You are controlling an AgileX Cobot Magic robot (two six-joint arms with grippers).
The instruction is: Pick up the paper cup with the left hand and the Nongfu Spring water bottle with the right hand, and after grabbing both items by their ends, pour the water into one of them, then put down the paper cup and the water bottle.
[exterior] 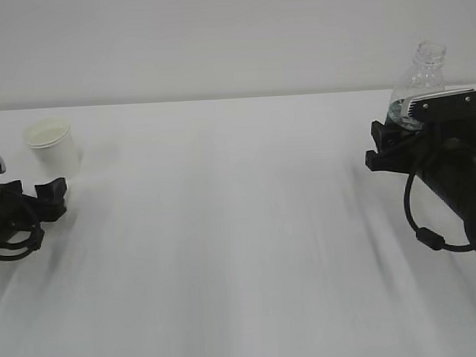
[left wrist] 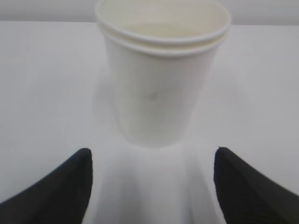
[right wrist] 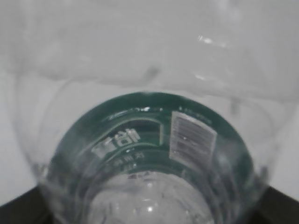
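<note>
Paper cup [exterior: 52, 145] upright on white table [exterior: 241, 242], upper left of exterior frame. Left hand [exterior: 53, 192] low at left edge, just below cup, fingers [left wrist: 60, 186] spread wide, cup between and beyond tips, untouched. Nongfu Spring water bottle [exterior: 420, 80] at upper right, capless, neck tilted slightly right. Right hand [exterior: 390, 144] around bottle's lower body, gripping it. Bottle's green label [right wrist: 140, 135] shows low in right wrist frame.

Your right hand [exterior: 394, 136] hides the Nongfu Spring water bottle [exterior: 422, 79] below its shoulder. It grips the bottle; the frame cuts your left hand [exterior: 33, 199].
</note>
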